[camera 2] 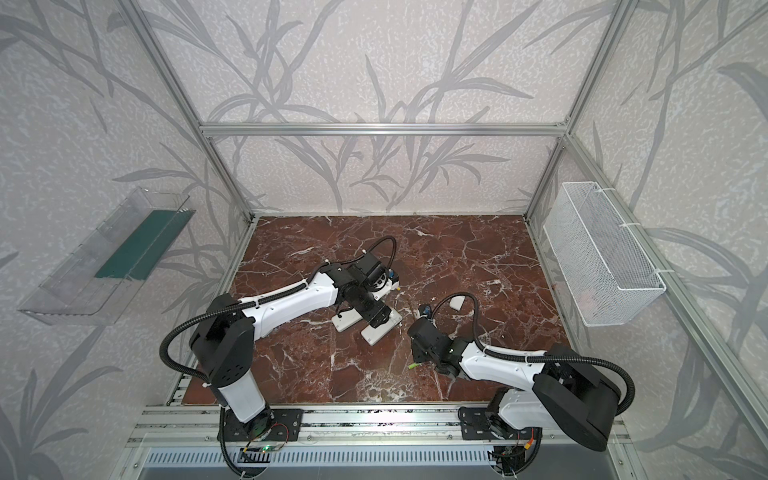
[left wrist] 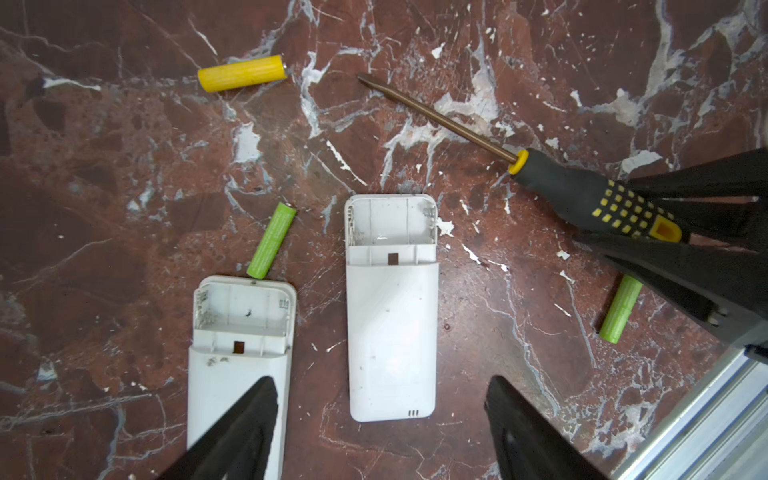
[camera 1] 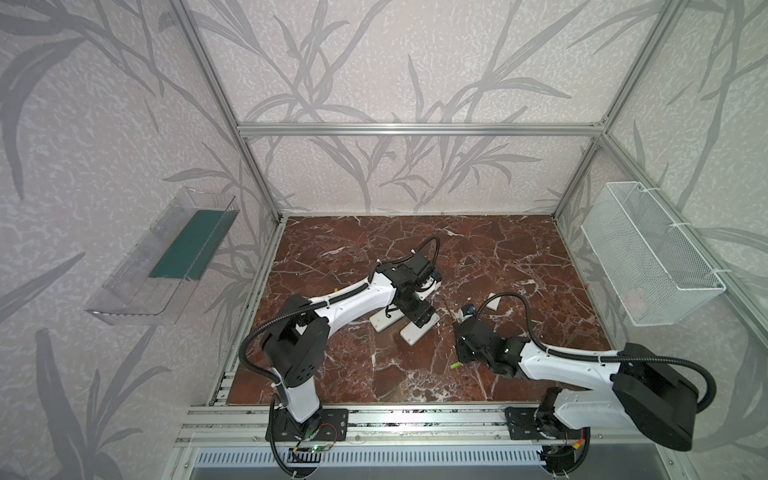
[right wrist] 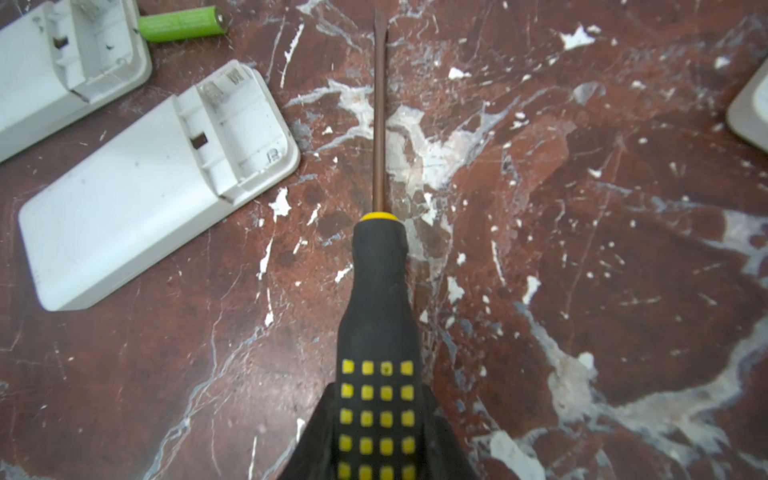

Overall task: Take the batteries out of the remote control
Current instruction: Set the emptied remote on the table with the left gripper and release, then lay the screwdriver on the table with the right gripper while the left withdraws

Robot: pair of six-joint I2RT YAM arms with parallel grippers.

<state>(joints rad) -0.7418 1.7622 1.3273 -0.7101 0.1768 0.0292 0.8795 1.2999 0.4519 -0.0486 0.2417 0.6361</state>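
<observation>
No writing can be read: the first remote (left wrist: pixel 392 332) and the second remote (left wrist: pixel 239 365) have only small raised marks inside their open battery bays, and the faint print on the green battery (left wrist: pixel 272 240) is too small to make out. Both remotes are white, lie back side up on the marble table (left wrist: pixel 124 166), and their bays are empty. The batteries are slim cylinders and all three lie on the table. The green battery has its flat end just beside the open end of the second remote, its long axis almost in line with it and its tip pointing away. The yellow battery (left wrist: pixel 242 73) lies farther off, crosswise to the remotes, its metal tip toward the blade of the screwdriver (right wrist: pixel 379 316). Another green battery (camera 1: pixel 580 365) lies near the right claw (right wrist: pixel 378 395), partly hidden by it. The right claw pinches the screwdriver handle. The left claw (left wrist: pixel 380 386) hangs over the remotes, spread wide and holding nothing.
</observation>
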